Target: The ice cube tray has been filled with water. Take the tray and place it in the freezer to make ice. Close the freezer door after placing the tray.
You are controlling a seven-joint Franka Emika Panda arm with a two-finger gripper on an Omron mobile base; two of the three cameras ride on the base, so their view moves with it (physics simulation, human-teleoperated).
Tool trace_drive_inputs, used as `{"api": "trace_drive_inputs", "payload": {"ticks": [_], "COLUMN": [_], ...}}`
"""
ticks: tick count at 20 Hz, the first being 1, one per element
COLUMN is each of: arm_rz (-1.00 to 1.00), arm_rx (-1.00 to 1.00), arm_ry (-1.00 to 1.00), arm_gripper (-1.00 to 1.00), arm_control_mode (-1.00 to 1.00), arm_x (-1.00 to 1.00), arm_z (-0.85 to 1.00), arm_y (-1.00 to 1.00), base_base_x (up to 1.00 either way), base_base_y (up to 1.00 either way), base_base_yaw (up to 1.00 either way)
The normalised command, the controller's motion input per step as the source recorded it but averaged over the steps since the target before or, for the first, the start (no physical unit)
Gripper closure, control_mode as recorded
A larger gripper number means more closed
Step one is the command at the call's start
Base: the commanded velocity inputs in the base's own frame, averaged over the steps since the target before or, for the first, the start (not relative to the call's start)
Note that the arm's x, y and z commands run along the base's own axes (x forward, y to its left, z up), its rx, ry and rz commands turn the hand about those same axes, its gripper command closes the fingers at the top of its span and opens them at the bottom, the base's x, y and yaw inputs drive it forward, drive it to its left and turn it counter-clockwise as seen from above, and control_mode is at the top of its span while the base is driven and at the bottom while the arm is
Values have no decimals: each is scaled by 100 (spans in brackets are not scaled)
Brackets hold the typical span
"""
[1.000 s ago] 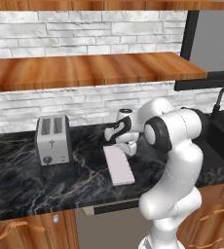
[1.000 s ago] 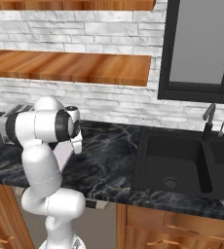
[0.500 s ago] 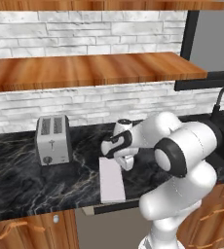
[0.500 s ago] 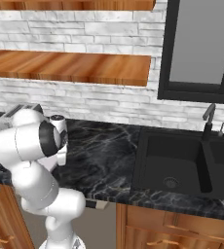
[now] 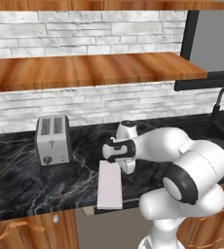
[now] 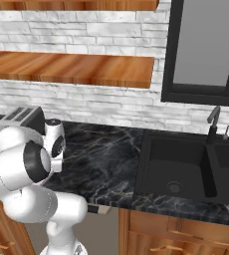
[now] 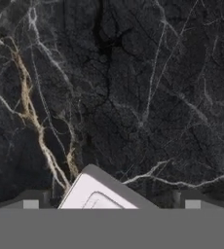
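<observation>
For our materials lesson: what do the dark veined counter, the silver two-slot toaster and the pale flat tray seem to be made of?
Dark veined counter: polished marble-like stone, with pale and golden veins. Silver two-slot toaster: brushed metal, judging by its grey sheen. Pale flat tray: probably matte plastic; smooth and uniform, though its look leaves this open.

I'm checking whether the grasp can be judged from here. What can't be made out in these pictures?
- Gripper: open; in the left base view the wrist hides its fingertips.
- Ice cube tray: the hand view's bottom edge cuts it to one corner; its cells and water are too faint.
- Toaster: partly behind the arm in the right base view.
</observation>
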Motion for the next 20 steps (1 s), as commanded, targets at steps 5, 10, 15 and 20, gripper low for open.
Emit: {"api": "trace_drive_inputs", "payload": {"ticks": [5,10,15,20], "arm_rz": [-5,-1,3,16], "arm_rx": [0,0,-3,-20], "arm_ry": [0,0,-2,-1], "arm_gripper": [-100,-100,-100,-100], "arm_control_mode": [-100,-100,-100,-100], "arm_x": [5,-7,-37,-52], "arm_z": [72,60,62,52], "arm_y": [-15,-8,0,0], "base_base_x": [0,0,0,0], "base_base_y": [0,0,0,0], "base_base_yaw": [0,0,0,0]}}
